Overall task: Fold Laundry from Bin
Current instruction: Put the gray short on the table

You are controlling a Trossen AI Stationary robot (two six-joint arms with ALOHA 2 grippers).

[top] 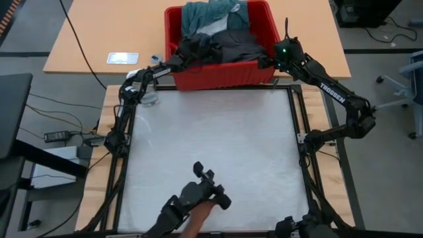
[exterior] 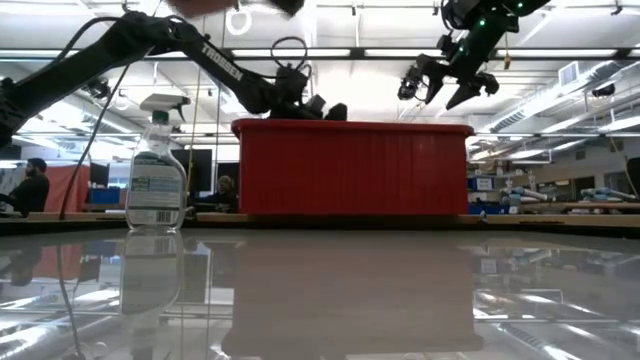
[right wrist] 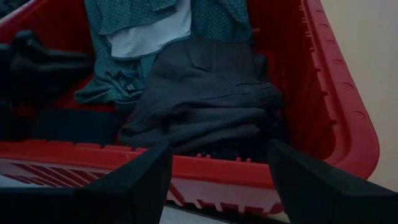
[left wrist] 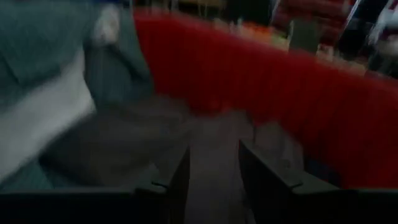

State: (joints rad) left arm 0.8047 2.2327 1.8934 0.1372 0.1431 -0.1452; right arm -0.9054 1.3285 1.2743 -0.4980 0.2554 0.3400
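The red bin (top: 225,73) stands at the table's (top: 211,145) far edge, holding a dark grey garment (top: 234,45) heaped in front of a teal-green dotted T-shirt (top: 208,14) and a white piece (right wrist: 152,34). The left gripper (top: 192,47) reaches over the bin's left rim, its arm stretched low from the table's left side; its fingers (left wrist: 177,180) stand narrowly apart just above the grey cloth, and whether they pinch it cannot be told. The right gripper (top: 283,58) hovers at the bin's near right corner, jaws wide and empty, the grey garment ahead of them. The low view shows a spray bottle (exterior: 156,165) beside the bin and people in the room behind.
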